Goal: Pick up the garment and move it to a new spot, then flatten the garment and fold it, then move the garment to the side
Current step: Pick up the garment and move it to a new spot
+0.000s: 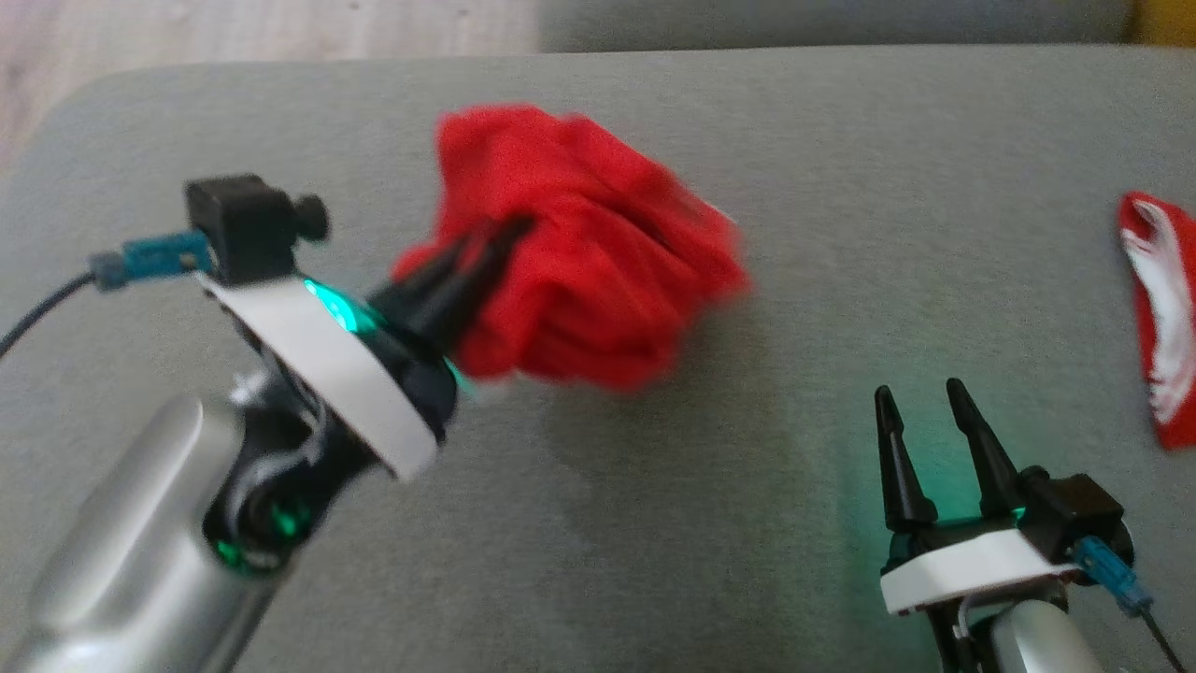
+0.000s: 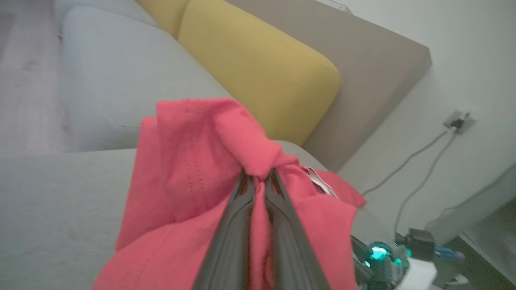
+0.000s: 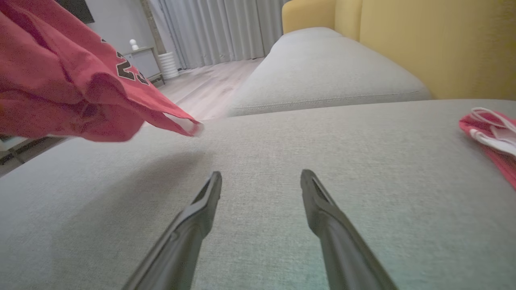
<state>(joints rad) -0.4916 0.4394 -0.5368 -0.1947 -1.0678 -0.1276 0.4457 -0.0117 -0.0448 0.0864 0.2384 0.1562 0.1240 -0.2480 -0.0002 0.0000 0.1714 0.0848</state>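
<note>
- Where the left gripper (image 1: 495, 232) reaches in from the lower left of the head view, we see its two dark fingers pinched tight on a fold of the red garment (image 1: 579, 252).
- We find the garment bunched in the upper middle of that frame. In the upper left of the right wrist view it hangs clear of the seat, with a soft shadow beneath it and dark numerals on the cloth.
- We see the right gripper (image 1: 918, 388) at the lower right, fingers spread wide with nothing between them, low over the seat.
- The surface is a broad grey sofa seat (image 1: 654, 523) of fine woven fabric, flat and smooth.
- At the right edge of the head view a red-and-white cloth (image 1: 1159, 318) lies on the seat, well apart from the garment.
- In the left wrist view we see a yellow back cushion (image 2: 258, 68) in the upper middle, a pale wall (image 2: 475, 60) at the right, and a socket (image 2: 457, 121) with grey cables (image 2: 419, 153) trailing down.
- At the top of the right wrist view we see pale curtains (image 3: 225, 28), a wooden floor (image 3: 205, 86) and a second grey seat cushion (image 3: 322, 72).
</note>
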